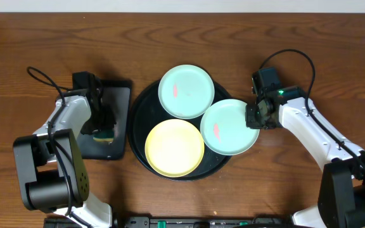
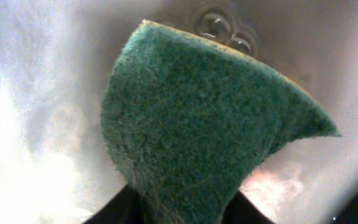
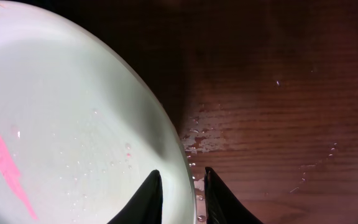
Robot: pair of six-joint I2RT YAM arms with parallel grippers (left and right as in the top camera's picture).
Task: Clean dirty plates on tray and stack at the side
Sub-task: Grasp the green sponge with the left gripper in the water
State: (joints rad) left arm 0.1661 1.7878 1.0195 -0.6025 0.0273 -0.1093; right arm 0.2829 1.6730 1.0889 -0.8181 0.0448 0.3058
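Note:
The round black tray (image 1: 139, 107) holds three plates: an aqua plate (image 1: 185, 90) at the back, a yellow plate (image 1: 174, 147) at the front, and a second aqua plate (image 1: 228, 126) overhanging the tray's right rim. Both aqua plates carry pink smears. My right gripper (image 1: 255, 117) (image 3: 182, 171) is shut on the right rim of that second aqua plate (image 3: 73, 124), one finger inside and one outside. My left gripper (image 1: 103, 126) (image 2: 181, 188) is shut on a green scouring sponge (image 2: 197, 118), pinching its lower end so that it bends.
A smaller black rectangular tray (image 1: 120, 95) lies left of the round tray, under the left gripper. The wooden table (image 3: 278, 93) beside the held plate is wet with droplets.

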